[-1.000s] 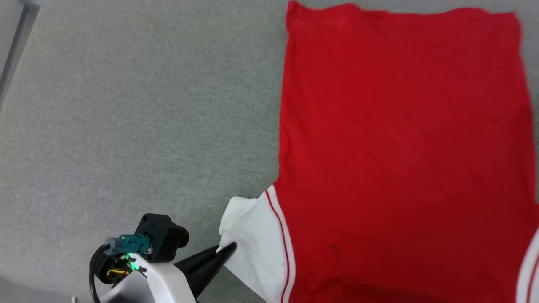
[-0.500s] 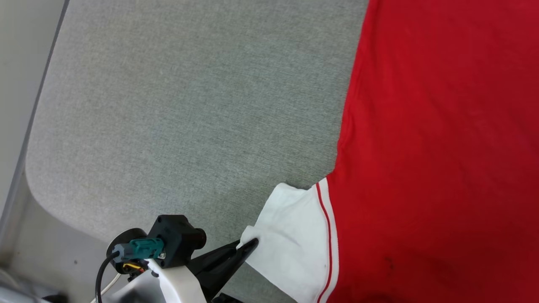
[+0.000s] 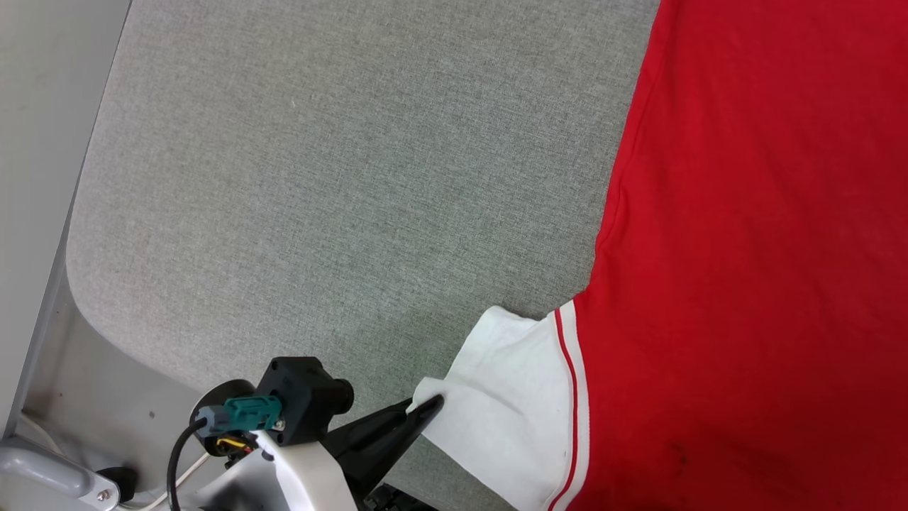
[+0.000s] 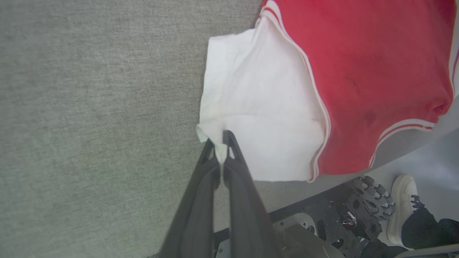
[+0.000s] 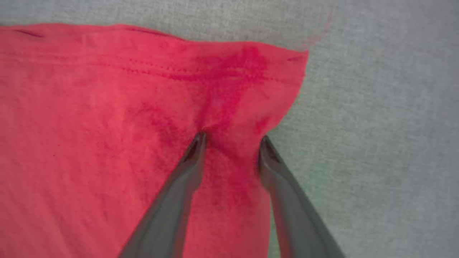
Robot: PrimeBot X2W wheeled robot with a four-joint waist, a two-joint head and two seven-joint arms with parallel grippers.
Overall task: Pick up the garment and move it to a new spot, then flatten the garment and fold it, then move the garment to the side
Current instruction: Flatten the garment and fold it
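Shifted rightward across the head view since 1 second ago, garment (image 3: 745,248) and all, through camera turning rather than cloth sliding. Far left: grey worktop (image 3: 319,177). Lower left: left gripper (image 3: 434,404), fingers shut tight on the corner of the white sleeve (image 3: 511,397). Right of that: red body of the garment, spread flat on the worktop. Farther right, at a red hem corner: right gripper (image 5: 233,138), 2 fingers apart, tips pressed into puckered cloth.
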